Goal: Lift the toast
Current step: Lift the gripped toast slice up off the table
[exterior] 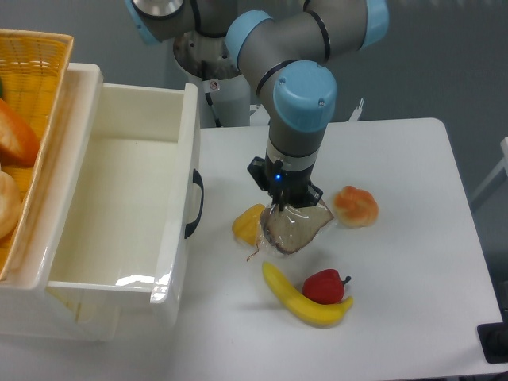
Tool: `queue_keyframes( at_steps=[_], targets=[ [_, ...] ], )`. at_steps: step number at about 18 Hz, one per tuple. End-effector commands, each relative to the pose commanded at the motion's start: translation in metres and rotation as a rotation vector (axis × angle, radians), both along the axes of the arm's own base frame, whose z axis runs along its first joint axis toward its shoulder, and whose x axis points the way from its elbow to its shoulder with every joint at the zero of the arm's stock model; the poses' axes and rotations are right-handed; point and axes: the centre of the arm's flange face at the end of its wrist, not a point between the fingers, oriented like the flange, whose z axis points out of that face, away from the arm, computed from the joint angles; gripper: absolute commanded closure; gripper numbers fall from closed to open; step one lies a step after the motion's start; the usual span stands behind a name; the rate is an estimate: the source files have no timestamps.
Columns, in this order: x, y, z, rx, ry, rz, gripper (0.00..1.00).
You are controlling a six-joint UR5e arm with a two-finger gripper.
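Tool point(279, 208) grips the top edge of the wrapped toast point(294, 228), which hangs tilted above the table point(413, 262). Nearest lie a banana point(295, 298) and red pepper point(324, 286); farther, a yellow pepper point(248, 225) left and a bun point(355, 205) right.

The robot arm point(298, 48) is made of fat grey metal tubes. Round light blue caps sit on its joints, and the biggest cap point(304, 95) faces up. The bottom part of the arm is a silver tube that ends in a black piece with a tiny blue light point(279, 178). The claw point(279, 208) under it is black. The round base point(216, 55) is grey and white with a small red and white sticker
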Motion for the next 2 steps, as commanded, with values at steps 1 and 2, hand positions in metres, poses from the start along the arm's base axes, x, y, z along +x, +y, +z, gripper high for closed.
queue_keyframes(
  at_steps=[1,2],
  targets=[
    [0.0002,0.0,0.0011,0.003,0.002,0.0,1.0],
    [-0.0005,-0.0006,0.0011,0.003,0.002,0.002,1.0]
  ],
)
